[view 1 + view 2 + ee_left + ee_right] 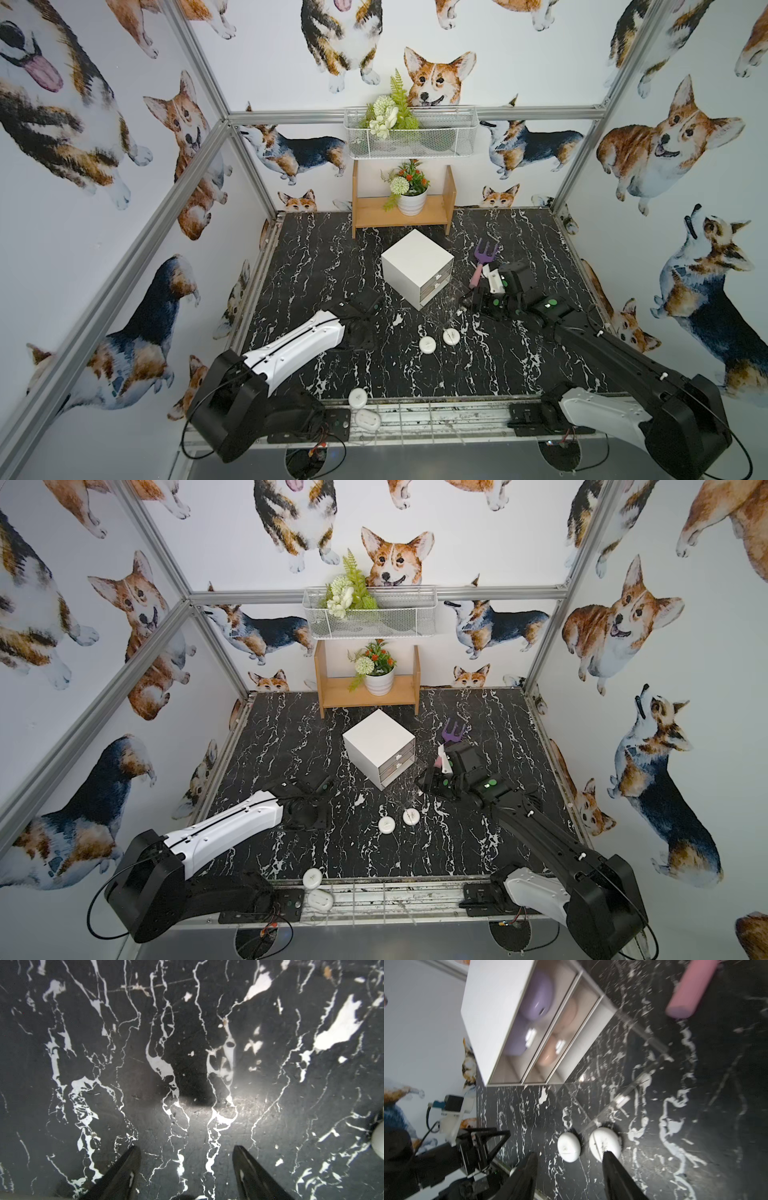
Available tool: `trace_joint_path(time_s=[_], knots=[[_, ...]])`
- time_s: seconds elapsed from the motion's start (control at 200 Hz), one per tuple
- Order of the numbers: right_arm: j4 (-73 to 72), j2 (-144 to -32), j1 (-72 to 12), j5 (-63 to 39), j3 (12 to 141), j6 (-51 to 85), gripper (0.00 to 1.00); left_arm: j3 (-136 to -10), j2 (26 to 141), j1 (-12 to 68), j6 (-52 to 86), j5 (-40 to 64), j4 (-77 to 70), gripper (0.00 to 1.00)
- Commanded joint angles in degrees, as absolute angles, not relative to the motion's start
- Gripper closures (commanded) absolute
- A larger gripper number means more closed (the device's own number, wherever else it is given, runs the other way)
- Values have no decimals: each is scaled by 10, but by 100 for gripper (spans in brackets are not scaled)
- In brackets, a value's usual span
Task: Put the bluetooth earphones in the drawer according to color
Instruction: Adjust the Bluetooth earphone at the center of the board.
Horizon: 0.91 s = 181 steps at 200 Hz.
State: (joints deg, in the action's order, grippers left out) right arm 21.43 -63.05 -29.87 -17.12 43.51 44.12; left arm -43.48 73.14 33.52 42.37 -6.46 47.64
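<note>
The drawer cabinet [417,266] is a white cube at mid-table. In the right wrist view its top drawer [529,1012] holds lilac earphones and the middle drawer [562,1030] holds pink ones. The clear bottom tray [623,1100] is pulled out onto the table. Two white earphones [427,344] [450,336] lie in front of it. My right gripper [570,1153] is open just short of them, holding nothing. It sits right of the tray in a top view [467,301]. My left gripper [186,1147] is open over bare marble, with a white case [379,1145] at the view's edge.
Two more white earphones [357,398] [368,419] sit at the front edge by the left arm's base. A purple-and-pink toy fork [482,259] lies behind the right wrist. At the back stand a wooden shelf [403,216] with a potted plant and a wire basket [409,133].
</note>
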Motion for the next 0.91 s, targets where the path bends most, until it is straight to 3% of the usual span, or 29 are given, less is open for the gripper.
trace_joint_path(time_s=[0.0,0.185,0.47,0.676,0.901], knots=[[203,-637,-356,-162,428,457,54,-427,721,311,427,-30,438,28],[169,-628,-395,-164,389,490,80,-422,732,298,420,-2,418,26],[77,-701,-578,-140,380,572,100,-410,708,258,416,-9,401,26],[-30,-787,-670,-138,386,636,100,-489,662,169,370,-25,444,31],[-54,-882,-749,-138,461,643,100,-544,662,84,307,0,474,31]])
